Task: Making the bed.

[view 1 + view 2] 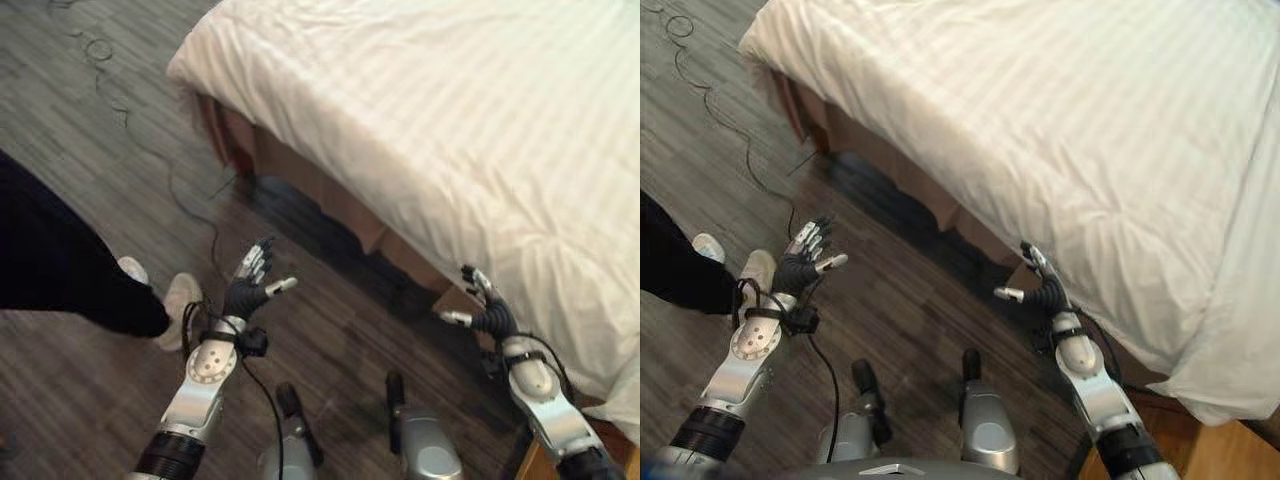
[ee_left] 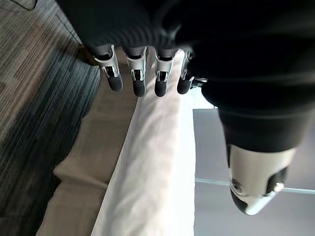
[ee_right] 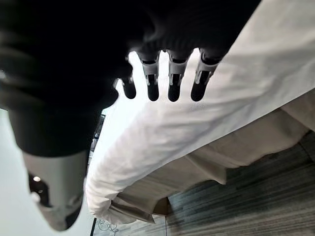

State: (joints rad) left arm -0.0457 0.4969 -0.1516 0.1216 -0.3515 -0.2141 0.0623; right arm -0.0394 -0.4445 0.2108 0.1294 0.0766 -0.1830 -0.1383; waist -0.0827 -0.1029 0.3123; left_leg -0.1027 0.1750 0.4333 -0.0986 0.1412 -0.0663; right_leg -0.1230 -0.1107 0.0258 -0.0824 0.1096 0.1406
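A white striped duvet (image 1: 450, 110) covers the bed, its edge hanging over the tan bed base (image 1: 330, 195) along the near side. My left hand (image 1: 248, 285) hovers over the wooden floor, well short of the bed, fingers straight and spread, holding nothing. My right hand (image 1: 488, 310) is raised close to the duvet's lower edge near the bed's side, fingers relaxed and empty. In the right wrist view the fingertips (image 3: 170, 91) point at the duvet (image 3: 206, 123) without touching it. In the left wrist view the fingers (image 2: 138, 81) point along the duvet edge (image 2: 157, 162).
A person's dark trouser leg (image 1: 60, 265) and white shoes (image 1: 180, 300) stand on the dark wooden floor (image 1: 90, 130) to my left. A thin cable (image 1: 185, 205) runs across the floor toward the bed's corner. A wooden piece (image 1: 1230, 450) sits at lower right.
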